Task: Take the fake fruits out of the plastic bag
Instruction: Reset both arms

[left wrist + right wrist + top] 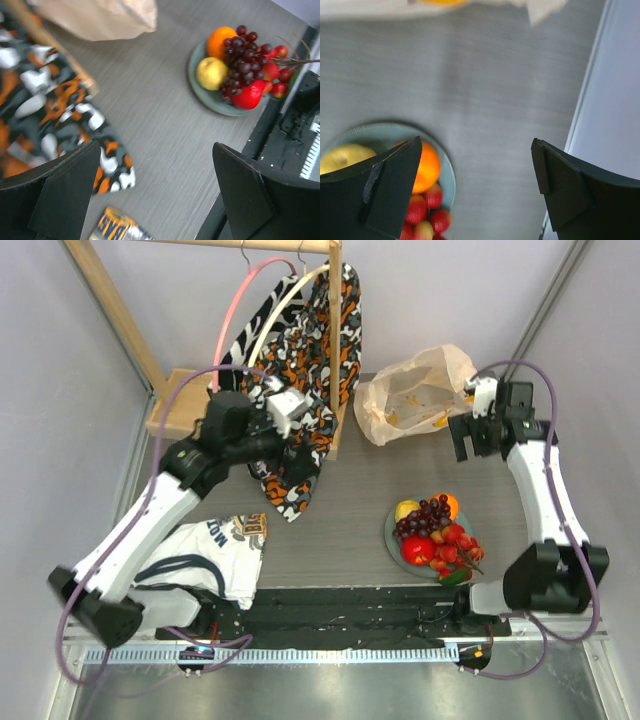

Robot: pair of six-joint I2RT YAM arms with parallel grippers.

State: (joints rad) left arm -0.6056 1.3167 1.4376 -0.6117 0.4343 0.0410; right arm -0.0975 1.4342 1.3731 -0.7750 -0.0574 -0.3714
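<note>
1. Plastic bag (415, 395): lies crumpled on the far side of the table (350, 490), right of the hanging patterned cloth (305, 440); whether anything is inside cannot be told.
2. Fake fruits (435, 530): heaped on the grey-green plate (390, 532), near and right of centre, well apart from the bag; orange (450, 505) and yellow apple (406, 510) on the far side; dark grapes (428, 515) between them; red apple (418, 551) on the near side; berry cluster (458, 545) to the right.
3. Right gripper (475, 160): just right of the bag, above bare table; fingers spread apart, holding nothing.
4. Left gripper (155, 170): beside the cloth, near mid-table; fingers spread apart, holding nothing.
5. White printed shirt (215, 550): lies at the near left.
</note>
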